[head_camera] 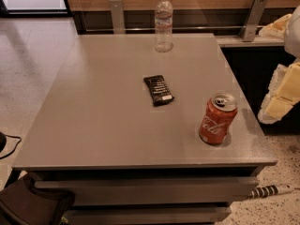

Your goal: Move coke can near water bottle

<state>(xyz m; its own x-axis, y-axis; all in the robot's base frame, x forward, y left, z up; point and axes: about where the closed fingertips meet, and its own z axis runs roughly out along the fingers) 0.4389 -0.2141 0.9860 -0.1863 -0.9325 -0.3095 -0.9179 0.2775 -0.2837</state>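
Observation:
The coke can (218, 119), red with white script and a silver top, stands upright near the front right corner of the grey table (103, 111). The water bottle (163, 22), clear with a white cap and pale label band, stands upright at the far edge of the table, a little right of centre. The can and the bottle are far apart. My gripper (280, 96) shows as a pale yellow-white shape at the right edge of the view, off the table's right side and higher than the can. It holds nothing that I can see.
A flat black packet (158, 89) lies near the table's middle, between can and bottle. A wooden wall with metal brackets (253, 18) runs behind the table. A dark bag (28, 205) lies on the floor at front left, and a cable (269, 190) at front right.

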